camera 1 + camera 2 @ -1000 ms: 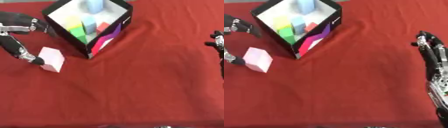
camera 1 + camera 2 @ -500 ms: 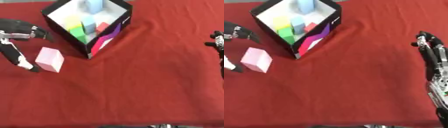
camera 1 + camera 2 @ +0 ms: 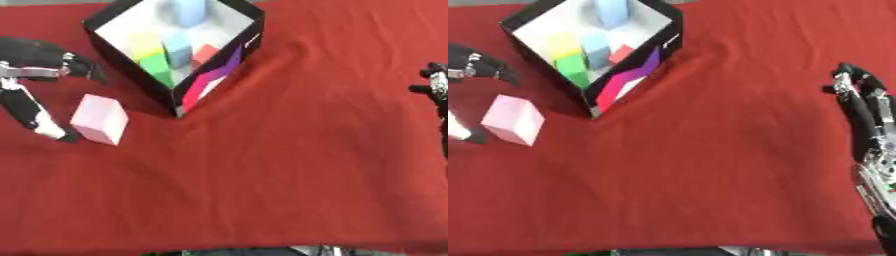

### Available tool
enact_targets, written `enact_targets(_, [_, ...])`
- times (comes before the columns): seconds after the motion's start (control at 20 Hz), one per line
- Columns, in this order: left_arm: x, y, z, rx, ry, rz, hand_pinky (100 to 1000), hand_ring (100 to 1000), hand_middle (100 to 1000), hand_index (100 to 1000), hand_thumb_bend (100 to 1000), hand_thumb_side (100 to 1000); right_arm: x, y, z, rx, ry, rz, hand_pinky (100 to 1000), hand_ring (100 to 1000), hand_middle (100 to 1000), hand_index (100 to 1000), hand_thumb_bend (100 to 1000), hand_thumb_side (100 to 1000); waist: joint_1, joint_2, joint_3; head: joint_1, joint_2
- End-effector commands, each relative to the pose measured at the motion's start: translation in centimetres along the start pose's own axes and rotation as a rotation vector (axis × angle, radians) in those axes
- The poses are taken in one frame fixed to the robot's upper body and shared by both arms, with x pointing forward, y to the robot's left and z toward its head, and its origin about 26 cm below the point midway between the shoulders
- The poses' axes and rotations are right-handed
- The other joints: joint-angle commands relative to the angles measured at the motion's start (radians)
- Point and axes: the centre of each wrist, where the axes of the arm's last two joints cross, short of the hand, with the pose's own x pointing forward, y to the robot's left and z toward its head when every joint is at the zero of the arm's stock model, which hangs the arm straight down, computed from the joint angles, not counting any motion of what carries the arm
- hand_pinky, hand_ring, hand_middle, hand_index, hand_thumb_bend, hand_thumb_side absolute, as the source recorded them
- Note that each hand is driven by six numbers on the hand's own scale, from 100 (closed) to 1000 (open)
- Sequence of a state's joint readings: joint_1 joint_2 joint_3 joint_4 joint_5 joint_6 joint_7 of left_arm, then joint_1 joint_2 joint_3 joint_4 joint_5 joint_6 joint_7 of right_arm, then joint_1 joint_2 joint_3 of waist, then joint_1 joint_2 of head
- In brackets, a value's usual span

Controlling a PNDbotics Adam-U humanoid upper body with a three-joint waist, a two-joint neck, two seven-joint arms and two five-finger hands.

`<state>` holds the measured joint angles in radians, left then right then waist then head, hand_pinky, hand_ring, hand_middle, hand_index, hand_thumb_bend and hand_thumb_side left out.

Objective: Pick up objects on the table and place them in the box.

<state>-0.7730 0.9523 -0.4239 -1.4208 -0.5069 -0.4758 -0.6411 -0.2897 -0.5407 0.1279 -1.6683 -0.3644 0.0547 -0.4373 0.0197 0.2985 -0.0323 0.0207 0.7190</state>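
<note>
A pale pink block [image 3: 99,119] lies on the red cloth, just left of the box's near corner. The black box [image 3: 214,75] has a white inside and stands corner-on at the upper left. It holds green, yellow, light blue and red blocks. My left hand [image 3: 33,72] is open at the left edge. Its fingers [image 3: 77,64] reach toward the box's left wall, above the pink block. Its white-tipped thumb [image 3: 39,120] ends just beside the block's lower left corner. My right hand [image 3: 866,115] rests open at the right edge, fingers straight and holding nothing.
The red cloth [image 3: 289,165] covers the whole table, with wrinkles running from the box toward the right. The table's near edge shows along the bottom of the views.
My left thumb has drawn back left and down from the pink block's side. The fingers have dropped slightly. The block, the box and the right hand stay put.
</note>
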Motion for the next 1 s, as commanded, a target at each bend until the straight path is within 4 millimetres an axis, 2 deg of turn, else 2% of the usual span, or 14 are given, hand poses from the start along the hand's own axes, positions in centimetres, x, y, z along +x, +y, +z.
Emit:
enact_targets(0.05, [-0.7,0.7,1.1,-0.291,-0.131,-0.212,919,908,854,937,701,578,0.6,-0.4,-0.3,0.004,-0.026,0.016,1000,723,774,820,100,592,-0.001,-0.015,-0.001,0.001,-0.012])
enact_targets(0.4, [-0.9,0.5,0.5,-0.297,-0.120,-0.203,913,907,853,938,684,613,0.5,-0.3,-0.3,0.003,-0.023,0.014,1000,723,774,820,100,594,-0.002,-0.013,-0.002,0.001,-0.012])
enact_targets(0.7, [-0.7,0.2,0.0,-0.306,-0.123,-0.198,907,903,848,922,719,603,0.5,-0.3,-0.3,0.002,-0.022,0.012,1000,723,775,820,100,595,-0.003,-0.013,-0.004,0.001,-0.012])
enact_targets(1.0, [-0.9,-0.5,-0.5,-0.340,-0.123,-0.203,903,900,845,916,706,580,0.4,-0.3,-0.3,0.000,-0.020,0.010,1000,724,775,820,100,597,-0.003,-0.010,-0.005,0.001,-0.011])
